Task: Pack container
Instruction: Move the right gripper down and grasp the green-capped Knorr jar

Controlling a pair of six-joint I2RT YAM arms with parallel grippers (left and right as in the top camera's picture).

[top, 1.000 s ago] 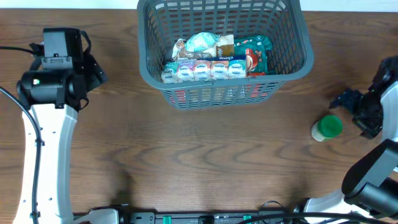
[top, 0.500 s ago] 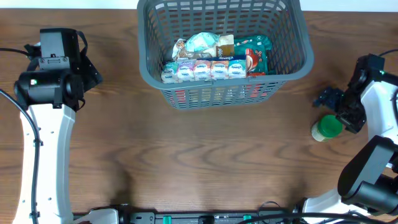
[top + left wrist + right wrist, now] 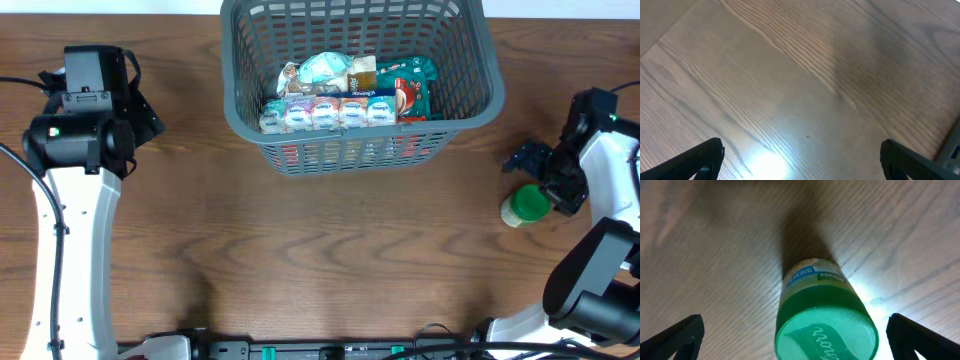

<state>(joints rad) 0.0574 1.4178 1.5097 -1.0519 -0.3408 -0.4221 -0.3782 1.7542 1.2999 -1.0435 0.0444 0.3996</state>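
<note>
Table [image 3: 330, 260]: dark brown wood grain; carries everything below.
Basket [image 3: 340, 155]: large, grey, slotted sides; sits at the far middle of the table, between the two arms and apart from both.
Basket contents: row of small white cups [image 3: 325, 113] along the near wall; pale bag [image 3: 325, 72] behind them; green and red packet [image 3: 405, 90] at the right end. Other items lie underneath, too hidden to name.
Bottle [image 3: 525, 205]: green lid, pale label; looks upright on the table, right of the basket and outside it, near the right arm.
Left gripper [image 3: 801, 162]: jaws wide apart, nothing between them; wrist view shows only bare wood below. Arm sits at the left side of the table, well apart from the basket.
Right gripper [image 3: 547, 180]: jaws wide apart, holding nothing. It hangs just beside and above the bottle; in the wrist view the green lid sits between the two fingertips, with a clear gap on each side.
</note>
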